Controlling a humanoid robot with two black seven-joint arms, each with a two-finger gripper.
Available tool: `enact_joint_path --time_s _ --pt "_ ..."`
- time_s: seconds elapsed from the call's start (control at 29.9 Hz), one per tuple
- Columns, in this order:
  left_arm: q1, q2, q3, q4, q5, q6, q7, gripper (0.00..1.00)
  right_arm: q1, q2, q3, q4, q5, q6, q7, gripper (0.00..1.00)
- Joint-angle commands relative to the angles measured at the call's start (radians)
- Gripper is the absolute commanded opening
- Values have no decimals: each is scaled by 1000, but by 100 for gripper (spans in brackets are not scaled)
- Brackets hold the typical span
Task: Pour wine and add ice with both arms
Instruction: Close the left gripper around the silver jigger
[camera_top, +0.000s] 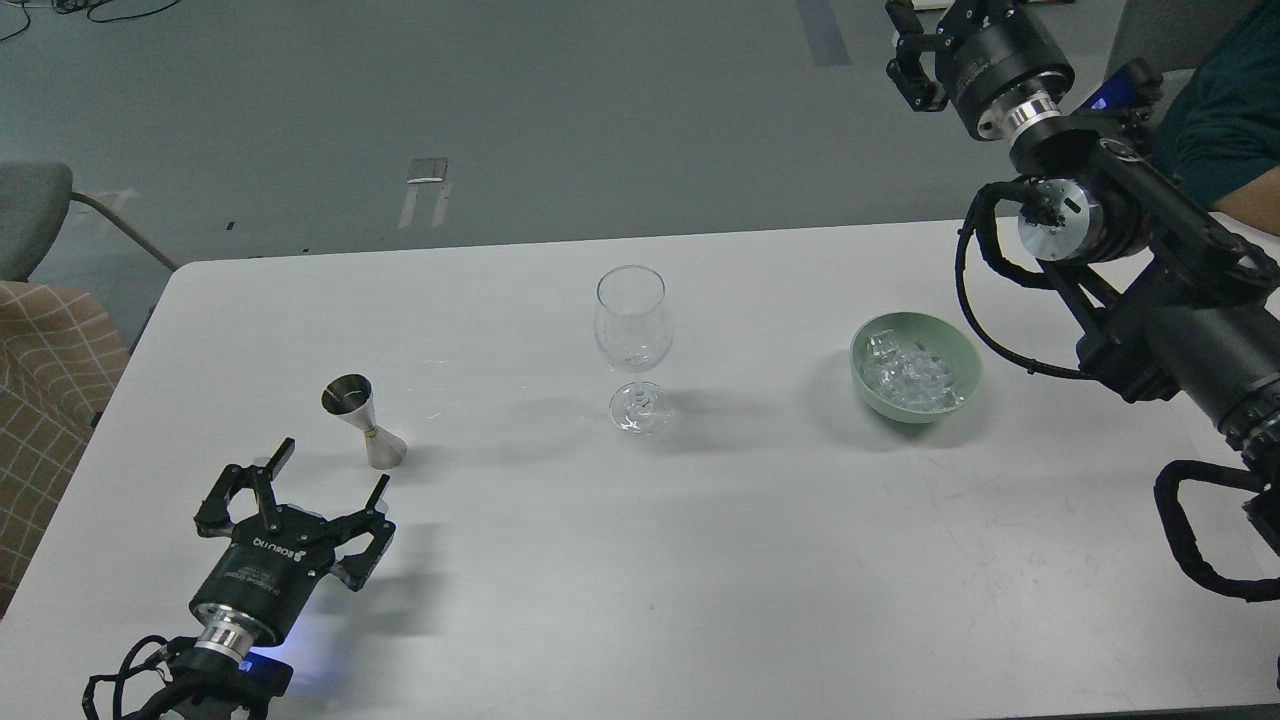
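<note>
- The left gripper (330, 470) hovers over the table's near left corner, its two black fingers spread wide with nothing between them; the fingertips point toward the far edge.
- Just beyond those fingertips a small steel jigger (364, 421) stands on the white table (700, 560), upright, close to but not touching the gripper.
- The left arm (215, 640) comes up from the near edge at the left corner, with a blue light glowing at its wrist.
- An empty wine glass (633, 345) stands upright near the middle of the table, well apart from the jigger.
- The ice (908, 378), a pile of clear cubes, lies in a pale green bowl (958, 352) toward the right edge, level with the glass.
- The right arm (1150, 290) reaches in from the right edge and rises past the far right corner.
- The right gripper (915, 45) sits beyond the far edge at the frame's top, partly cut off; whether its fingers are apart or together cannot be told, and it is well clear of the bowl.
</note>
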Motion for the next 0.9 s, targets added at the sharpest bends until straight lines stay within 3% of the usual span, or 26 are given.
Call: enact_joint_path --time_s 0.0,0.47,0.64,0.84,0.87 --pt "-43 -6 0 34 12 3 -2 98 0 -1 -14 1 0 -1 1 100" --pt "-164 -38 3 201 27 5 -23 98 0 -1 -17 1 0 -1 1 100" --pt "-190 -34 28 232 27 6 -52 98 0 -1 -17 1 0 -2 1 100" --pt "-216 -32 28 247 26 24 -55 93 0 -2 -17 1 0 -8 1 100" --pt "-224 -34 28 247 26 31 -57 85 0 -2 -17 1 0 -8 1 100"
